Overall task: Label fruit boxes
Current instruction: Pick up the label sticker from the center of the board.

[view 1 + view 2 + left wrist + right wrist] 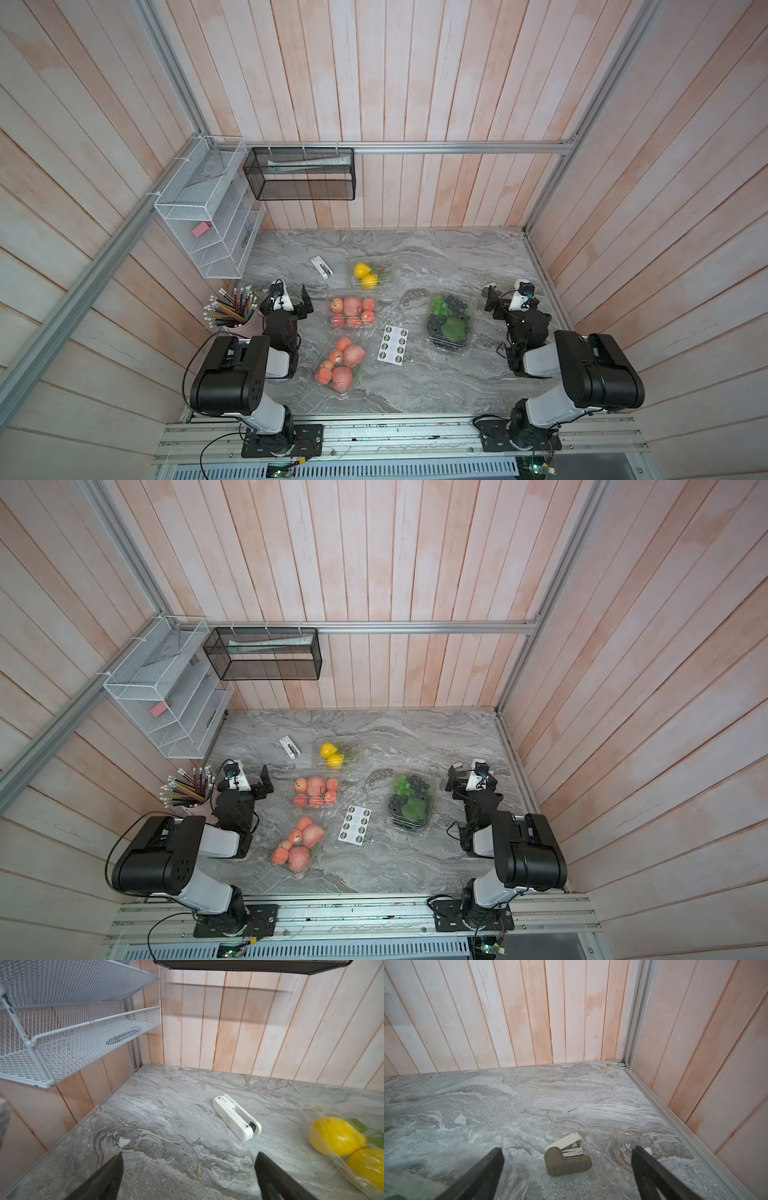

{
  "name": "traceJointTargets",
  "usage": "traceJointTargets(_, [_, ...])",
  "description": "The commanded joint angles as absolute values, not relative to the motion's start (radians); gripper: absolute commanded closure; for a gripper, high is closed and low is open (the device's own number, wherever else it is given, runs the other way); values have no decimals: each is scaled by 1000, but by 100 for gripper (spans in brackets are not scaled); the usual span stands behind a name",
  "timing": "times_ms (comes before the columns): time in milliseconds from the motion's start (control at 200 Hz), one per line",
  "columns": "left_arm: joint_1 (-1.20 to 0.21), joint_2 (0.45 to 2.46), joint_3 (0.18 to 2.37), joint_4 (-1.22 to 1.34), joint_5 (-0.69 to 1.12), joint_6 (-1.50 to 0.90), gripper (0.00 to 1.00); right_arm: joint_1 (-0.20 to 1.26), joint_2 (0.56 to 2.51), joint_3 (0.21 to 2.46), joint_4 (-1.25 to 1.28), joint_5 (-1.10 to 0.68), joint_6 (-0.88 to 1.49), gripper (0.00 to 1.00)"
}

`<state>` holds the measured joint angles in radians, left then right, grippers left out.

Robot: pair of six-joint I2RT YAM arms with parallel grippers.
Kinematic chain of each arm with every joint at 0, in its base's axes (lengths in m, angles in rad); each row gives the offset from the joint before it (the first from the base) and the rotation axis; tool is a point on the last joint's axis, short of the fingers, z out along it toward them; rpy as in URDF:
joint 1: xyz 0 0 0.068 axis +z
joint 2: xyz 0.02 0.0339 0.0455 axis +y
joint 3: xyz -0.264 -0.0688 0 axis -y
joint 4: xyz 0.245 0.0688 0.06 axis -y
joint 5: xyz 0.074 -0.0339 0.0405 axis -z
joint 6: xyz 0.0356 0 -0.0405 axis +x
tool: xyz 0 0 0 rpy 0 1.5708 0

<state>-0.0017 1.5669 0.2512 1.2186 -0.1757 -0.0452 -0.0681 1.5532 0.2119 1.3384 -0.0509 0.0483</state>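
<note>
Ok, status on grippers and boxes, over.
Left gripper open, empty; right gripper same. Fruit boxes untouched, sticker sheet between them. Small stapler by right gripper.

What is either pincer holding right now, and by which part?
Nothing: the left pincer and the right pincer are both open and empty.

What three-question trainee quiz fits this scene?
1. True or false: the sticker sheet lies between the near apple box and the grape box.
2. Which box sits farthest back on the table? A yellow-fruit box, B grape box, C near apple box.
3. Fill in: left fingers and right fingers stand ___, holding nothing.
Key: 1 true; 2 A; 3 open.
</note>
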Motion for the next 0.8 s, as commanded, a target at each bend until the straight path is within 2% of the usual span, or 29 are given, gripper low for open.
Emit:
traceJointTargets(0, [0, 1568, 253, 1217, -163, -43, 0, -67, 1565, 210, 1351, -54, 43, 2])
traceJointTargets(795, [0, 1568, 256, 1215, -163, -41, 0, -50, 1565, 194, 1382, -90, 7, 2])
